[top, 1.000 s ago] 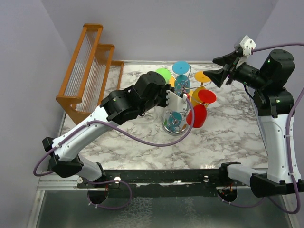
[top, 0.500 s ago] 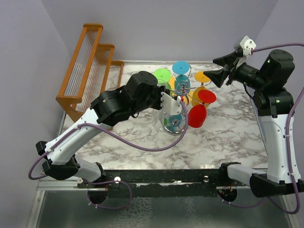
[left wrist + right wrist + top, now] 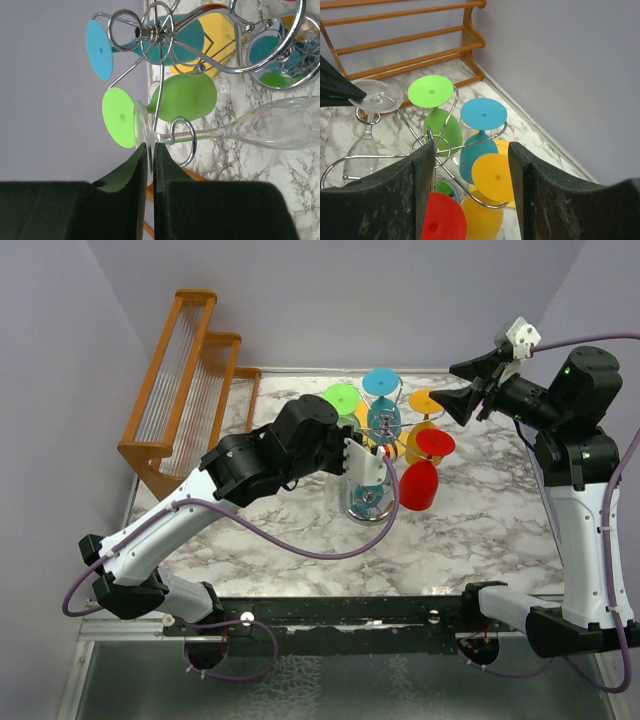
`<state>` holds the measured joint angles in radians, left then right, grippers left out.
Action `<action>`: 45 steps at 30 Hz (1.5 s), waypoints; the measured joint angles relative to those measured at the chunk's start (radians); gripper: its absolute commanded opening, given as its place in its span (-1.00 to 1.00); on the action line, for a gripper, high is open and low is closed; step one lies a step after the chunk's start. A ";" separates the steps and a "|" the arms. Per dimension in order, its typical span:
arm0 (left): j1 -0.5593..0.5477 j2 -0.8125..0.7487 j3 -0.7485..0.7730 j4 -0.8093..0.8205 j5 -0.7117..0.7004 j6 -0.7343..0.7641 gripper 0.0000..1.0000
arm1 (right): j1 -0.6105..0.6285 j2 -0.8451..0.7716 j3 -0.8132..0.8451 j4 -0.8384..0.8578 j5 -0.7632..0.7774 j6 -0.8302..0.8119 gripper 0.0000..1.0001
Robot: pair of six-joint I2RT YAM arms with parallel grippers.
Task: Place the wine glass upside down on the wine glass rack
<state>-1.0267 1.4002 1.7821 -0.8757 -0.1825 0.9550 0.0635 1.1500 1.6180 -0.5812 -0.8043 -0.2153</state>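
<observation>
A clear wine glass (image 3: pixel 280 122) hangs upside down with its stem threaded through a curled loop of the chrome wine glass rack (image 3: pixel 186 146). My left gripper (image 3: pixel 150 147) is shut on the glass's round foot (image 3: pixel 141 127), its fingers edge-on either side. In the top view the left gripper (image 3: pixel 362 462) sits at the rack's left side, above its mirror base (image 3: pixel 368 504). From the right wrist, the clear glass (image 3: pixel 366 145) hangs at the left. My right gripper (image 3: pixel 462 392) is open and empty, held high to the right of the rack (image 3: pixel 440 149).
Green (image 3: pixel 342 398), teal (image 3: pixel 381 382), yellow (image 3: pixel 427 402) and red (image 3: pixel 436 443) glasses hang upside down on the rack's other arms. An orange wooden slatted rack (image 3: pixel 190 370) stands at the back left against the wall. The marble tabletop (image 3: pixel 470 540) lies around the rack.
My left arm shifted a little to the left with the glass, then slightly to the right again, staying at the rack. The right arm has not moved.
</observation>
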 measured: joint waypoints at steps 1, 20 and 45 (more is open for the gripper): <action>0.000 0.000 -0.007 0.002 0.001 0.000 -0.87 | 0.000 0.000 0.000 0.000 0.000 0.000 0.20; 0.000 0.000 -0.051 0.007 0.081 -0.021 -0.44 | 0.000 -0.008 -0.016 0.001 0.000 -0.001 0.21; 0.000 -0.034 -0.027 -0.031 0.228 -0.097 0.34 | 0.000 -0.004 -0.050 0.002 0.037 -0.086 0.26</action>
<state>-1.0267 1.3666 1.7550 -0.9062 0.0456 0.8577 0.0631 1.1458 1.5677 -0.5789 -0.7670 -0.3012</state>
